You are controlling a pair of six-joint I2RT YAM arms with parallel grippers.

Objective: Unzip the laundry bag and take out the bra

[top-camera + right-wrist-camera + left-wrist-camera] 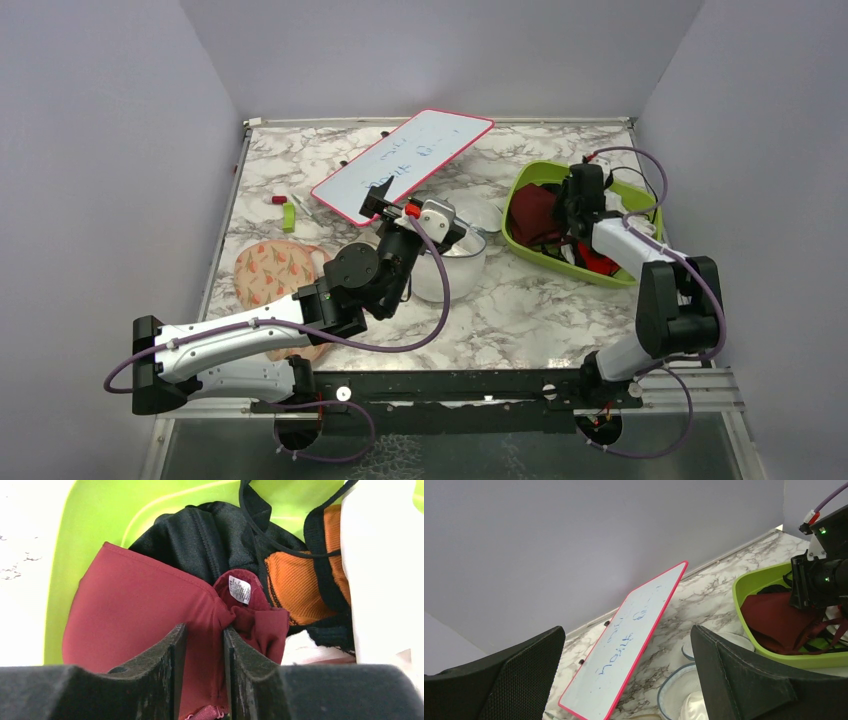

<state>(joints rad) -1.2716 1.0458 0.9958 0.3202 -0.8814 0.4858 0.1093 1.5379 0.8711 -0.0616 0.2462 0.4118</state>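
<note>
Maroon-red and soft, the fabric bra (130,610) lies in the lime-green plastic tub (90,520) at the right side of the marble-patterned table (540,310). It rests on a black strappy garment (200,540), beside an orange-red garment edged in black (295,585). Seen from the right wrist, its long axis runs left to right. One smooth rounded cup spreads toward the tub's left wall, and the bunched middle, with a small white care label (240,590), points right.

The right hand (205,629) is down in the tub over the bra. Its two black fingers (165,670) stand a narrow gap apart, with maroon fabric showing in the gap. Whether they pinch the cloth or stand just clear of it cannot be told.

Translucent white mesh and drum-shaped, the laundry bag (455,265) stands upright near the middle of the table. Its round face is up, and a thin dark zip line circles the rim. It sits to the left of the tub, apart from the bra.

The left hand (383,205) hovers high above the bag, fingers spread wide, gripping nothing. Beyond it a pink-framed whiteboard (400,165) sits at a slant. A peach floral round pouch (275,270) rests at the left.
</note>
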